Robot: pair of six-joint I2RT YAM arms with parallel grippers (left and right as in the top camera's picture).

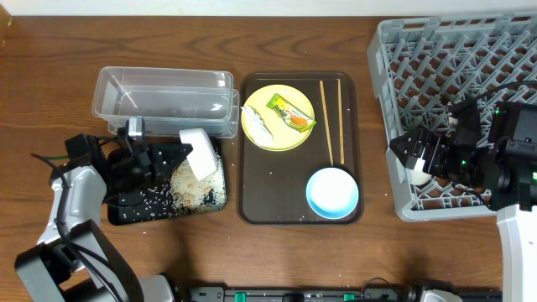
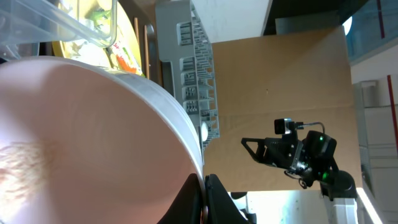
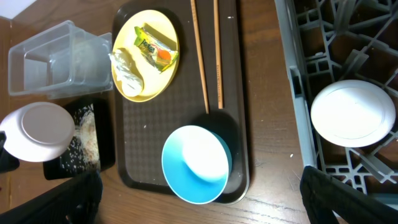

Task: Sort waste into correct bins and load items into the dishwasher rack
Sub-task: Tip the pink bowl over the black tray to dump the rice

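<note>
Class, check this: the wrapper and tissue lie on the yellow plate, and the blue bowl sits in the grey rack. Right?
No. The overhead view shows the blue bowl on the brown tray, not in the grey rack. The rest holds.
</note>
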